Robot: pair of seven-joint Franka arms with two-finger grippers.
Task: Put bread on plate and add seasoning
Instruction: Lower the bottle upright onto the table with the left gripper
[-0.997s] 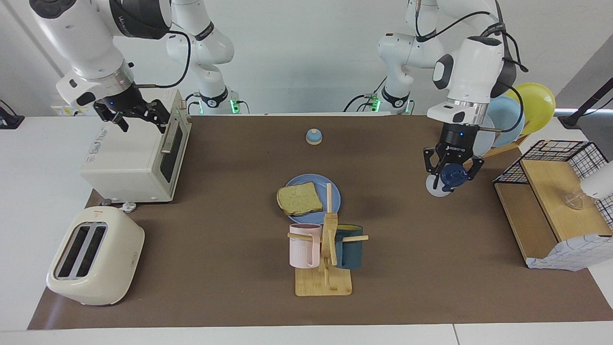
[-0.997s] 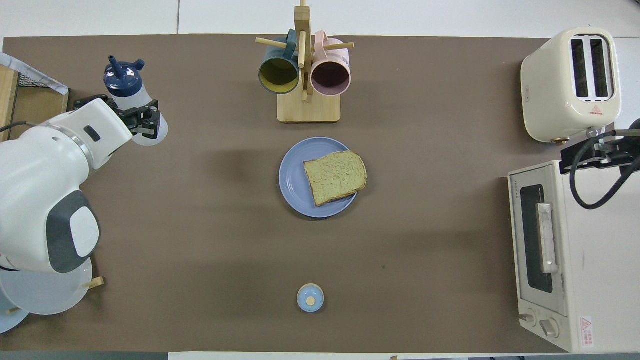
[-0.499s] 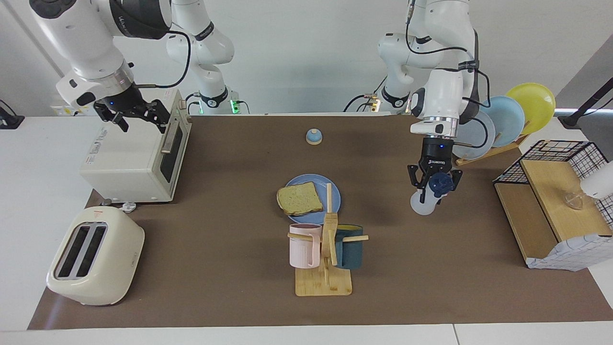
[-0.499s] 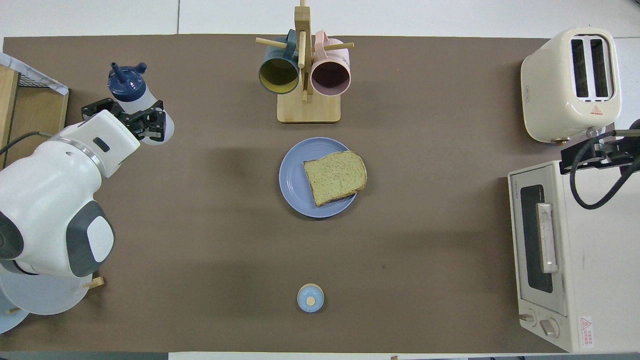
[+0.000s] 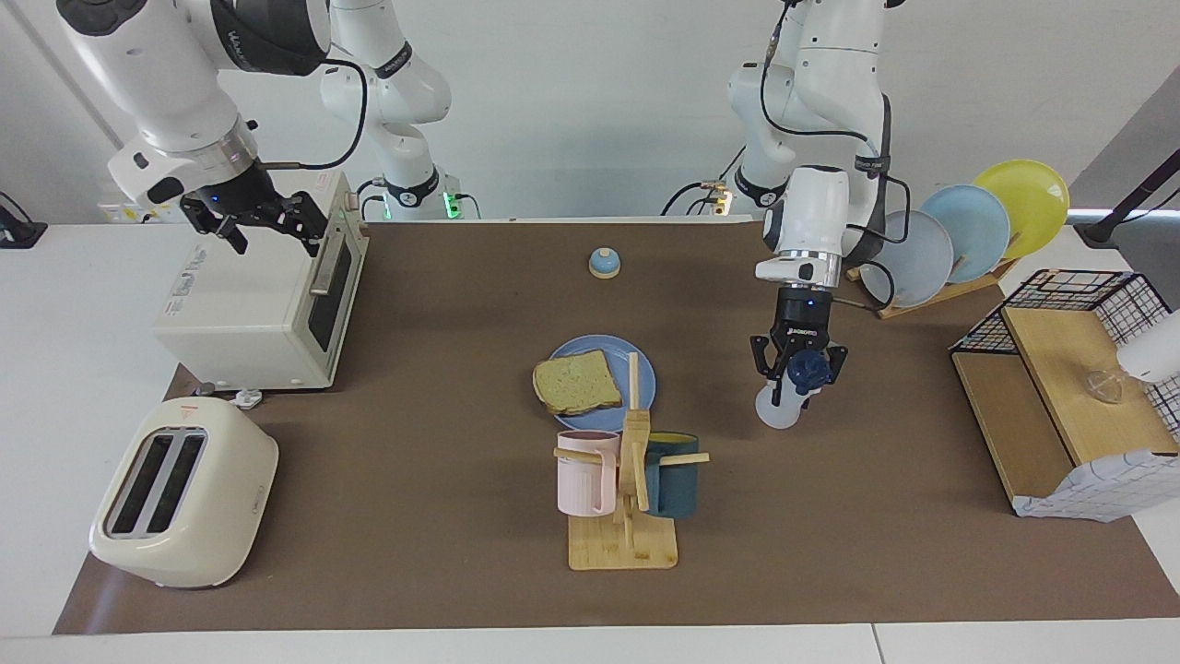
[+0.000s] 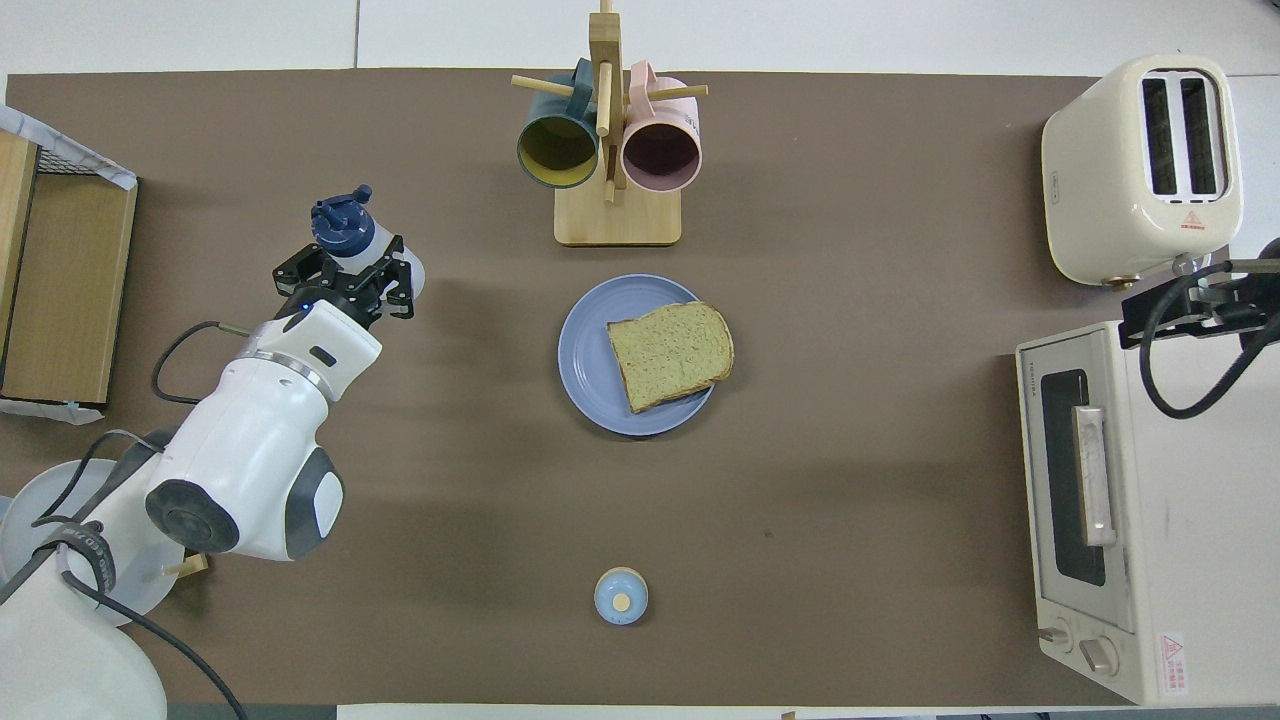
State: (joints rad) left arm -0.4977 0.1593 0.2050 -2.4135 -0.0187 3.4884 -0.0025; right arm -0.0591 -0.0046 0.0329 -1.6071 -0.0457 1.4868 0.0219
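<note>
From the facing view, the bread (image 5: 577, 382) is seen lying flat on the blue plate (image 5: 645, 380), mid-table, with the mug rack (image 5: 631, 480) standing farther from the robots. The seasoning (image 5: 791, 392) is gripped by the left gripper (image 5: 799, 373), jaws clamped on its body, and is held in the air over bare mat between the plate and the plate rack (image 5: 959, 242). The right gripper (image 5: 267, 221) is parked above the toaster oven (image 5: 263, 304), fingers spread wide, nothing held.

From overhead, the seasoning (image 6: 350, 235) is shown tilted in the left gripper (image 6: 352, 285), cap pointing away from the robots. The bread (image 6: 670, 354) is seen overhanging the plate (image 6: 585, 360) toward the right arm's end.
</note>
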